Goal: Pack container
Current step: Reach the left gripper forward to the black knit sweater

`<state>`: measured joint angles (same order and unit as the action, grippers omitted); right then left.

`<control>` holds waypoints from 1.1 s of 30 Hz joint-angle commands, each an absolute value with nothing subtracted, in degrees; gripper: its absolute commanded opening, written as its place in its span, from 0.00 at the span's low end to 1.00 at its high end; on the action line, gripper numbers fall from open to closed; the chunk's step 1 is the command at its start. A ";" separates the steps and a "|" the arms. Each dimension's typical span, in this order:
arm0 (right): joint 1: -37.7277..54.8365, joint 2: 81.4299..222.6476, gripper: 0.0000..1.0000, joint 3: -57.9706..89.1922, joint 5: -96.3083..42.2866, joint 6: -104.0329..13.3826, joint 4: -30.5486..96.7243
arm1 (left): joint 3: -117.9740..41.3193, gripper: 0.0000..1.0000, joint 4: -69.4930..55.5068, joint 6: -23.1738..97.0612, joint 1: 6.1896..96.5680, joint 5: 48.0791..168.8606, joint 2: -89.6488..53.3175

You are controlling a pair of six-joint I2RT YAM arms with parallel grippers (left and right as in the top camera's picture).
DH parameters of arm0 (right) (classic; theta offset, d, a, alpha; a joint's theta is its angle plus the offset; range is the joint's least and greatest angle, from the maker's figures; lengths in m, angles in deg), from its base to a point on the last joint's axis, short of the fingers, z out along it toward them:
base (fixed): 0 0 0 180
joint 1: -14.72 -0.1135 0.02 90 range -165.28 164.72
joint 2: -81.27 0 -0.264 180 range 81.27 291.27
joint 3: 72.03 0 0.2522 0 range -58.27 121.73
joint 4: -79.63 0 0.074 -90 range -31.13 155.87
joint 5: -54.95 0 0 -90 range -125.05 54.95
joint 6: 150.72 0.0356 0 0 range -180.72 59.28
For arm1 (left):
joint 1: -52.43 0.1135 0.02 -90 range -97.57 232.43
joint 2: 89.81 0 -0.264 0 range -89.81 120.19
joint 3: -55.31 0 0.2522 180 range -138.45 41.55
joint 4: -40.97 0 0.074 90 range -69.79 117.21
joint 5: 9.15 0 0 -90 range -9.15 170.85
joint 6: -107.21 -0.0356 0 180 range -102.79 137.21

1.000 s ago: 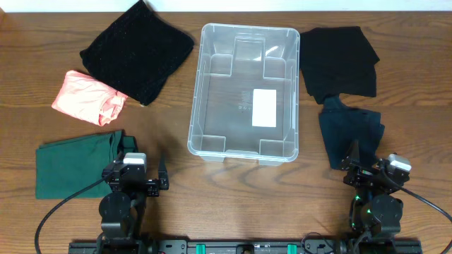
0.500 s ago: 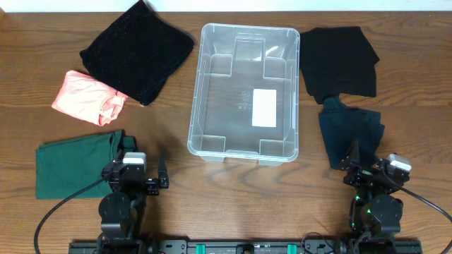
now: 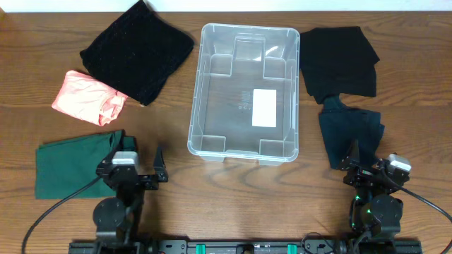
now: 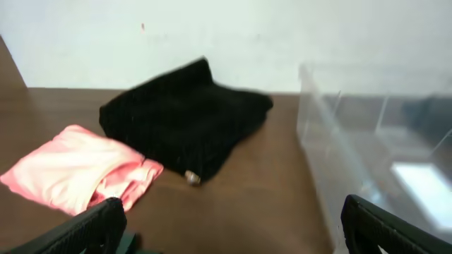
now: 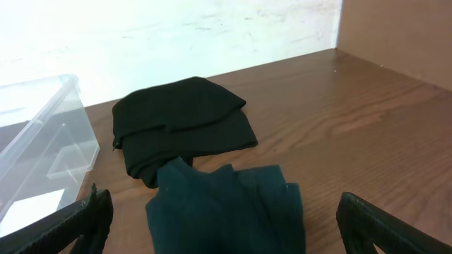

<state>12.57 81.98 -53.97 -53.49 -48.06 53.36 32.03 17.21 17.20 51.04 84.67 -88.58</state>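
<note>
Dark wooden bench [image 3: 169, 127] is seen against a pale wall, and the container [image 3: 226, 99] is placed at its middle, upright, with nothing inside but its white label [image 3: 265, 107]. Five folded cloths are laid around it, none touching it. On the left lie a black knitted cloth [image 3: 138, 49], a pink cloth [image 3: 88, 97] just beside it and a green cloth [image 3: 74, 166] nearest the front. On the right lie a black cloth [image 3: 337, 60] and, overlapped at its lower edge, a dark teal cloth [image 3: 349, 130].

The left gripper [image 3: 135, 156] is held at the right edge of the green cloth, spread wide and with nothing in it. The right gripper [image 3: 371, 164] is held at the near end of the dark teal cloth, likewise spread wide and unladen. The left wrist view is blurred.

No packing appears to have been done, so a first pick is judged to be the step in hand. It would be best served if each cloth were taken by the arm on its own side, nearest one first. A thick folded part should be pinched so that all layers are caught. The cloth should be lifted well clear of the rolled rim, since so light a bin could easily be shoved. Only one arm should be brought over the container at a time, and each cloth should be laid flat so that room is kept.
</note>
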 commanded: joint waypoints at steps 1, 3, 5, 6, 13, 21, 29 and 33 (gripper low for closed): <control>12.83 81.76 0.99 -54.21 -53.47 -47.47 53.43 | 25.25 0.98 17.83 23.75 51.11 85.15 -84.58; 12.83 81.76 0.99 -54.21 -53.47 -47.49 53.43 | 21.08 0.98 17.76 26.00 51.11 85.13 -79.75; 12.83 81.76 0.99 -54.21 -53.47 -47.49 53.43 | 15.97 0.98 17.32 27.67 51.11 85.10 -73.85; 12.83 81.76 0.99 -54.21 -53.47 -47.47 53.43 | 12.25 0.98 16.73 28.56 51.11 84.78 -69.63; 12.83 81.76 0.99 -54.21 -53.47 -47.47 53.43 | -16.36 0.98 3.51 29.26 51.63 82.26 -40.01; 12.83 81.76 0.99 -54.21 -53.47 -47.47 53.43 | -37.80 0.98 -7.33 26.73 52.24 85.76 -16.58; 12.83 81.76 0.99 -54.21 -53.47 -47.49 53.43 | -37.76 0.98 -10.50 34.29 56.72 85.74 -9.74; 12.83 81.76 0.99 -54.21 -53.47 -47.49 53.43 | -37.76 0.98 -10.63 44.65 62.06 85.85 -6.88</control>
<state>12.57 81.98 -54.01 -53.47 -48.06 53.49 -36.62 -10.33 35.27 58.78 86.07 -8.58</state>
